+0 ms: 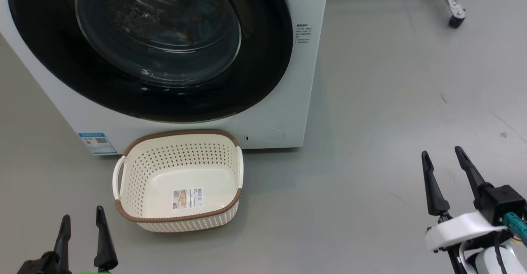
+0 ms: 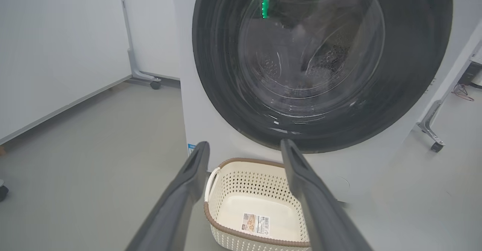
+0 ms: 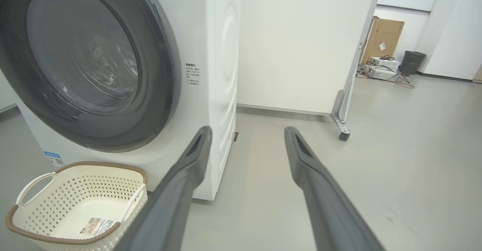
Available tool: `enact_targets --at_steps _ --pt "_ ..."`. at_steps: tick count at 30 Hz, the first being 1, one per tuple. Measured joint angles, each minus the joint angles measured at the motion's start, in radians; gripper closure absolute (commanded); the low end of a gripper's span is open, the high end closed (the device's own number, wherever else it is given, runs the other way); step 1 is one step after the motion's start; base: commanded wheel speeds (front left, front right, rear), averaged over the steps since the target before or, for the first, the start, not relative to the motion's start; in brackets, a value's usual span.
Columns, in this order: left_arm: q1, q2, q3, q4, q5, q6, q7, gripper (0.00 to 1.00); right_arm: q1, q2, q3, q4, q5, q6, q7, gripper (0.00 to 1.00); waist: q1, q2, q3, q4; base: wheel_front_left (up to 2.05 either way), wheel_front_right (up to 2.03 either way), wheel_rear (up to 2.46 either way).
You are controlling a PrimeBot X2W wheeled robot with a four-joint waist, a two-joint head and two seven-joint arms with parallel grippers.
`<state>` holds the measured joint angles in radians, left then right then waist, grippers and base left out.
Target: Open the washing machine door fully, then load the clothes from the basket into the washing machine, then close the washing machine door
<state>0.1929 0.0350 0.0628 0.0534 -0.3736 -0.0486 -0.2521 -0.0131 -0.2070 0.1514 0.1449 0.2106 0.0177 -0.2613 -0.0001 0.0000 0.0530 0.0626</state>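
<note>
The washing machine [image 1: 284, 113] stands on the floor with its round black-rimmed door [image 1: 164, 39] shut against its front. Behind the glass I make out faint brownish shapes, too dim to name; the clothes are otherwise hidden. In front of the machine sits the cream basket [image 1: 181, 179] with a brown rim, holding nothing but its barcode label. My left gripper [image 1: 82, 220] is open at the lower left, just left of the basket. My right gripper [image 1: 442, 161] is open at the lower right, well clear of the machine. The door [image 2: 320, 62] and basket [image 2: 256, 202] also show between my left fingers.
A white panel on a wheeled metal foot [image 3: 340, 126] stands right of the machine. Another wheeled panel [image 2: 150, 81] stands at its left. A cardboard box [image 3: 384, 40] and cables lie far off to the right. Grey floor stretches around the basket.
</note>
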Motion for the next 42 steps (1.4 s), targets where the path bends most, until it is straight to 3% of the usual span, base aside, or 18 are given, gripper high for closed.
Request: enact_targets --at_steps 9,10,20,42 --pt "0.028 0.002 -0.010 -0.031 0.032 -0.005 0.000 0.00 0.116 0.018 -0.048 -0.022 -0.001 -0.012 0.000 0.00 0.0000 0.0000 -0.057 -0.049 0.00 0.00 0.00" --pt "0.032 0.003 -0.014 -0.033 0.032 -0.007 0.000 1.00 0.122 0.020 -0.051 -0.027 -0.001 -0.012 0.000 1.00 0.0000 0.0000 -0.061 -0.051 0.00 0.00 0.00" --pt "0.038 -0.026 -0.035 0.050 0.021 -0.010 0.010 1.00 0.162 0.066 -0.040 0.049 0.007 -0.010 0.001 1.00 0.0000 0.0000 -0.064 -0.053 0.00 0.00 0.00" --pt "-0.011 -0.025 -0.024 0.100 -0.256 -0.021 0.096 1.00 0.130 0.086 -0.094 0.072 0.325 0.012 0.089 1.00 0.0000 0.0000 -0.061 -0.055 0.00 0.00 0.00"
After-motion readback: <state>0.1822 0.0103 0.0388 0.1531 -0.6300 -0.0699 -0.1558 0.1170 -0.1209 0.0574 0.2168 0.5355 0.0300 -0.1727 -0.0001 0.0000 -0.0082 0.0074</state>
